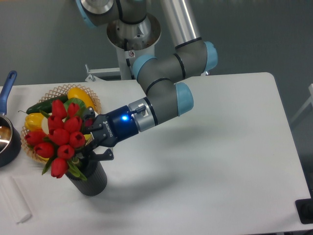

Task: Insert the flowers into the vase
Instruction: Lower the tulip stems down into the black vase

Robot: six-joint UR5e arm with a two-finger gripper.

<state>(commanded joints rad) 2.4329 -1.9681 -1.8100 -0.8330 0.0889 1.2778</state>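
Right now the gripper (90, 138) sits high over the table (205, 161), pointing left & slightly down, fingers (103, 155) closed on the flowers (59, 138) at the stem end. Red tulip heads fan out to the left of the fingertips, w/ green leaves hanging under them. Stem bottoms go down into the mouth of the vase (91, 177), which stands upright directly below the fingers; lowest bud & leaf overlap the vase rim on its left side. How deep the stems sit inside can't be seen. One dark finger shows just above the vase rim, near it; contact w/ the rim can't be told.

Behind the bunch, up & left of the fingers, is a wicker basket (57, 90) w/ a yellow pepper (80, 96), a green cucumber (41, 105) & another yellow piece (33, 120). Far left of the fingers, a dark pot (8, 143) w/ blue handle (7, 85) at the table edge. Below-left, near the front edge, a white block (14, 199). Blue light glows on the gripper body, right of the fingers.
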